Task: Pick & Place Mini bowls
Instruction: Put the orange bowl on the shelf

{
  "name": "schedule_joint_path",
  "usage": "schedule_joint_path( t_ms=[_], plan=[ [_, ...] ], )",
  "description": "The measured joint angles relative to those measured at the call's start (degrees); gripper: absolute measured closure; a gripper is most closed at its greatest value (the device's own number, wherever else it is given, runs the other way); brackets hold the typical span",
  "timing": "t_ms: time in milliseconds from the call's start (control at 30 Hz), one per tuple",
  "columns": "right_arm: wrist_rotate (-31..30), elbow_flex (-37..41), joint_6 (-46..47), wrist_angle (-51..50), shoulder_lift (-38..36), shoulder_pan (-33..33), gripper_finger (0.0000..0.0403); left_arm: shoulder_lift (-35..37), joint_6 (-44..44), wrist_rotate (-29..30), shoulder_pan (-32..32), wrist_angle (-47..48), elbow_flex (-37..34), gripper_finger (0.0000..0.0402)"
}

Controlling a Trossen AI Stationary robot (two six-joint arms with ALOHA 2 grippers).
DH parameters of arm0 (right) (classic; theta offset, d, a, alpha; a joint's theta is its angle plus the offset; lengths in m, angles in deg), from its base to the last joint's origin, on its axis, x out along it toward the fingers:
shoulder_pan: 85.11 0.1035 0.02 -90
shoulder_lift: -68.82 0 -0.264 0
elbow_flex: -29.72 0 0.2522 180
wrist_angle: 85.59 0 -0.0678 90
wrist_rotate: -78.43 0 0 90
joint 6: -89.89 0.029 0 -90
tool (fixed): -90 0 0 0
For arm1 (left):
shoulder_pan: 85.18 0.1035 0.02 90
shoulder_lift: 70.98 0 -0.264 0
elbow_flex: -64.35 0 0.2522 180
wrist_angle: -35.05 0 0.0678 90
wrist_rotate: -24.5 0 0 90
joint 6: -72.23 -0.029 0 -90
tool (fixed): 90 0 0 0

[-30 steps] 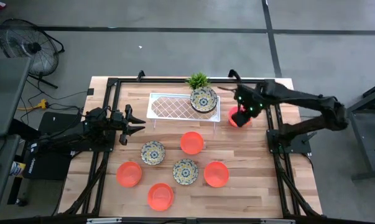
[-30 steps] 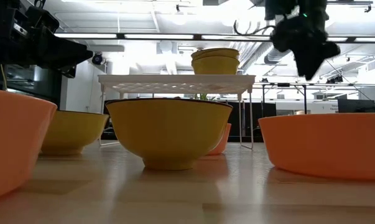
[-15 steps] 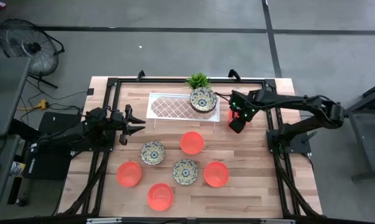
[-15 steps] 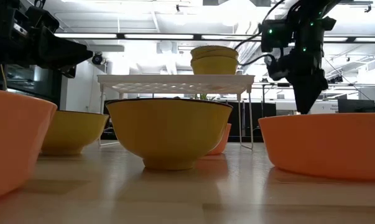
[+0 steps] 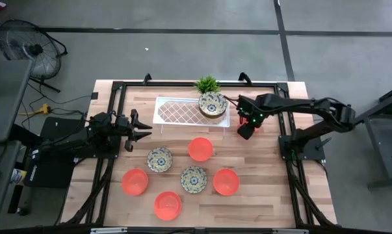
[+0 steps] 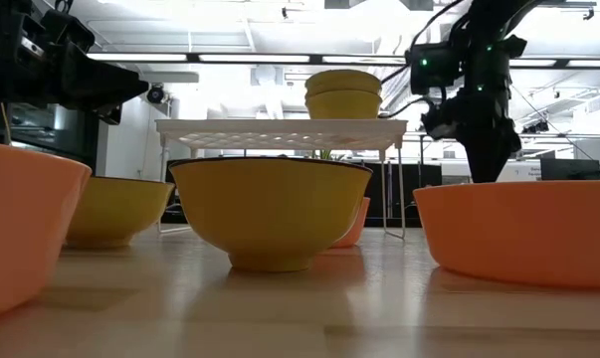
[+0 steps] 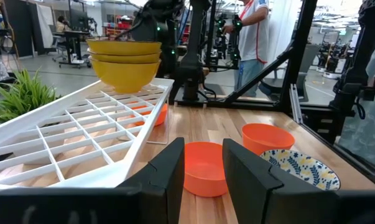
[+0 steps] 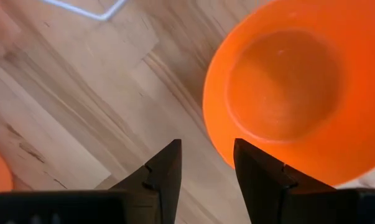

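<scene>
1. Right, the right gripper (image 5: 246, 130) hangs just beside the end of the white tray (image 5: 182, 110), pointing down at the table, and its own camera shows the fingers parted with nothing between them.
2. The orange bowl (image 8: 293, 99) sits on the wood directly below and slightly ahead of those fingers; from above it is almost wholly hidden under the gripper. The near rim lies just off the fingertips, so the coming move looks like a short nudge forward and a drop, 1 finger inside the rim, 1 outside.
3. A round bowl has no long axis to line up with, so any rim approach should do.
4. The left gripper (image 5: 138, 128) waits at the table's left side, fingers apart and empty, well away from this bowl; the right arm is clearly the nearer.
5. Elsewhere, a stack of patterned bowls (image 5: 212, 104) rests on the tray's right end beside the plant (image 5: 207, 84), and 6 more bowls lie loose on the table: 4 orange, 2 patterned.
</scene>
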Motion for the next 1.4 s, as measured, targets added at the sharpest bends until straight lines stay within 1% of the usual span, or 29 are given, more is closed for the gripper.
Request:
schedule_joint_path(
  t_ms=[67,167,333,400,500,667,767,1033,1267,1400],
  plan=[
    [-0.12,-0.40,1.25,-0.22,-0.74,0.00,0.0269,0.00,0.00,-0.02,-0.01,0.00,0.00,0.0296],
    [-0.77,-0.57,5.80,-1.58,-1.71,-0.22,0.0269,0.01,0.00,-0.02,-0.01,0.01,0.00,0.0296],
    [-0.86,-0.58,19.66,-7.05,-1.96,-1.71,0.0269,0.01,0.00,-0.02,-0.01,0.00,0.00,0.0296],
    [-0.92,-0.58,23.63,-7.73,-1.98,-2.31,0.0269,0.01,0.00,0.00,-0.01,-0.02,0.00,0.0296],
    [-1.42,-0.58,26.63,-9.01,-1.98,-3.39,0.0269,0.00,0.00,0.00,-0.01,0.00,0.00,0.0296],
    [-5.14,-0.60,31.24,-11.87,-1.98,-6.38,0.0269,-0.01,0.00,0.02,0.00,0.01,0.00,0.0296],
    [-5.52,-0.59,33.50,-12.55,-1.98,-8.38,0.0269,0.00,0.00,0.02,0.01,0.01,0.00,0.0296],
    [-5.32,3.43,37.94,-10.13,-2.01,-12.31,0.0269,0.00,0.00,0.05,0.00,0.01,0.00,0.0296],
    [-2.64,8.49,40.87,0.56,-2.01,-14.11,0.0269,0.00,0.00,0.25,0.00,0.01,0.00,0.0296],
    [-2.58,10.75,42.32,2.40,-2.00,-14.34,0.0269,-0.01,0.00,0.26,-0.01,0.01,0.00,0.0296]
  ],
)
